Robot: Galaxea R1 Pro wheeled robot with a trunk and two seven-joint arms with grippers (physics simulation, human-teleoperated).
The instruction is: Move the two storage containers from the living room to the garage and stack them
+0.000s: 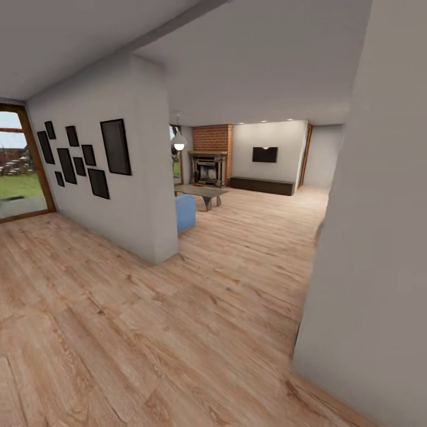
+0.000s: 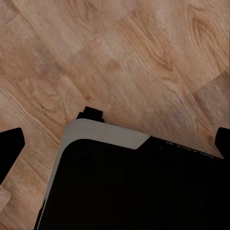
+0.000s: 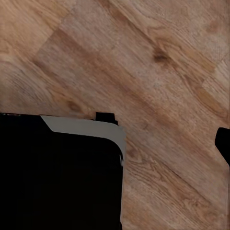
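Note:
The two orange-red storage containers are out of view, and so is the garage. The head view looks down a wood-floored hallway into the living room, with its brick fireplace (image 1: 210,155), wall TV (image 1: 264,155), white pendant lamp (image 1: 178,143) and the end of the blue sofa (image 1: 185,213). My left gripper (image 2: 115,143) hangs open over the plank floor and my own dark base (image 2: 134,187), its fingertips (image 2: 10,143) far apart. My right gripper (image 3: 115,139) is open too, with one fingertip (image 3: 223,143) at the picture's edge; nothing is held.
A wall corner with several black picture frames (image 1: 89,157) juts out at the left. A white wall (image 1: 373,237) stands close on the right. A low coffee table (image 1: 204,193) is beyond the sofa, and a glass door (image 1: 18,166) is at the far left.

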